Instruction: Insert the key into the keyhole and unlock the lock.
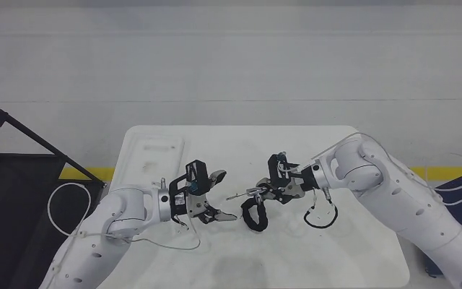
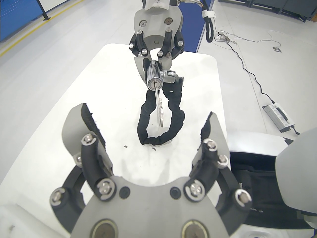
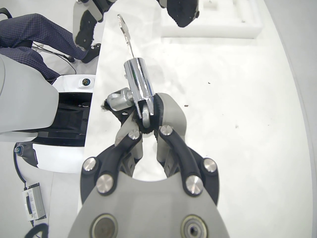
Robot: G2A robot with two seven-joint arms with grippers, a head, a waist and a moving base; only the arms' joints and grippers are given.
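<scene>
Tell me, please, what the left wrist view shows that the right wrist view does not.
Left wrist view adds the keyhole face of the lock and its black cable loop hanging toward the table. Right wrist view adds the white foam tray on the table. Shared: the key seated in the lock, the right gripper shut on the lock, and the open left gripper.

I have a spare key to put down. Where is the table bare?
Bare: the far strip of table right of the foam tray, and the near edge, robot-side of the cable loop. Crowded: the middle, where the open left gripper faces the lock and key.
</scene>
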